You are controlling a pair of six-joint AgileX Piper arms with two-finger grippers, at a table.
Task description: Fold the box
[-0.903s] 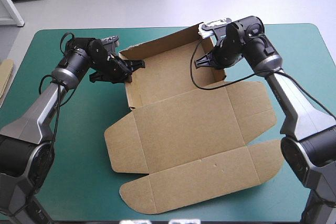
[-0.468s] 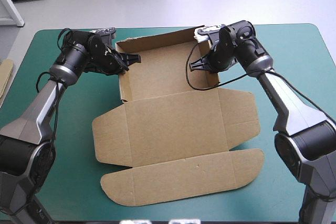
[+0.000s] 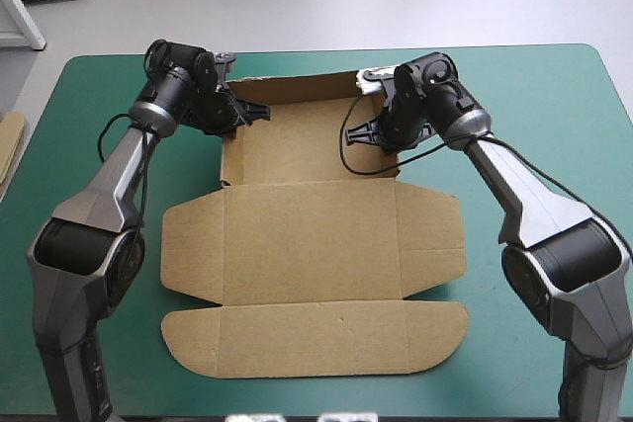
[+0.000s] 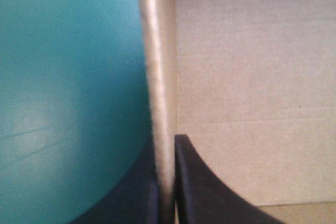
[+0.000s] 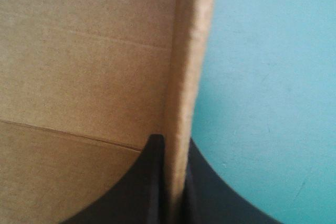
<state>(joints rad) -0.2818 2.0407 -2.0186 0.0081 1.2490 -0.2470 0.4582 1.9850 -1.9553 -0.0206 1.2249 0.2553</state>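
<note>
pinching opposite raised walls of the box (image 3: 312,234), left gripper (image 3: 261,111) and right gripper (image 3: 356,135) both clamp tight.

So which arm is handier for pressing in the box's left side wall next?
Left, probably. The left gripper is already shut on that wall of the box, one side inside and one outside. The right gripper is clamped on the opposite wall, across the tray.
</note>
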